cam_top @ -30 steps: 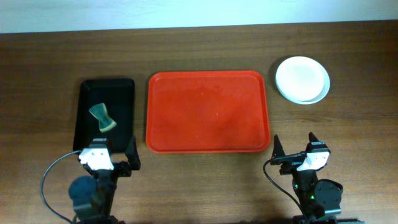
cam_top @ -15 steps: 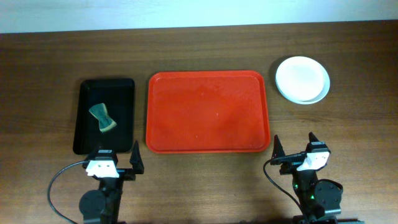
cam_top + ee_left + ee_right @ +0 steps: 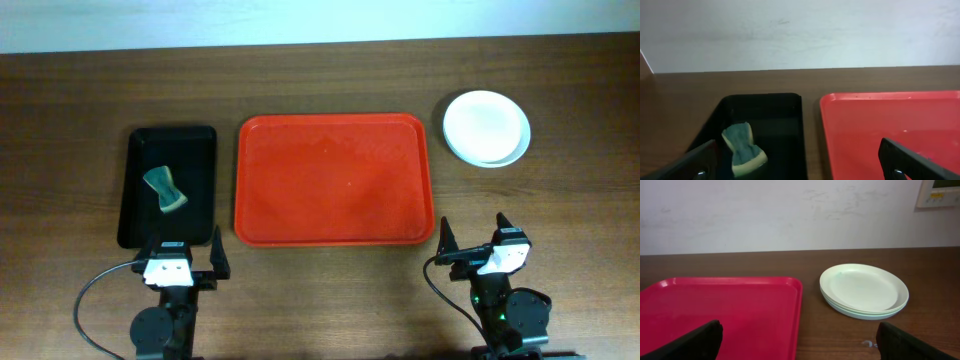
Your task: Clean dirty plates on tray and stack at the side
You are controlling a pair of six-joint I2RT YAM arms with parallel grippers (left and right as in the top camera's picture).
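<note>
The red tray [image 3: 335, 180] lies in the table's middle with nothing on it; it also shows in the left wrist view [image 3: 890, 130] and the right wrist view [image 3: 725, 310]. The pale plates [image 3: 486, 127] sit stacked on the table at the back right, beside the tray, also in the right wrist view [image 3: 864, 289]. A small green smear shows on the top plate. My left gripper [image 3: 183, 258] is open and empty at the front left. My right gripper [image 3: 475, 243] is open and empty at the front right.
A black tray [image 3: 168, 186] left of the red tray holds a teal sponge [image 3: 165, 189], also in the left wrist view [image 3: 742, 148]. A pale wall runs behind the table's back edge.
My left gripper has drawn back toward the front edge and turned straight, from over the black tray's near rim. The right arm, plates and trays have not moved.
</note>
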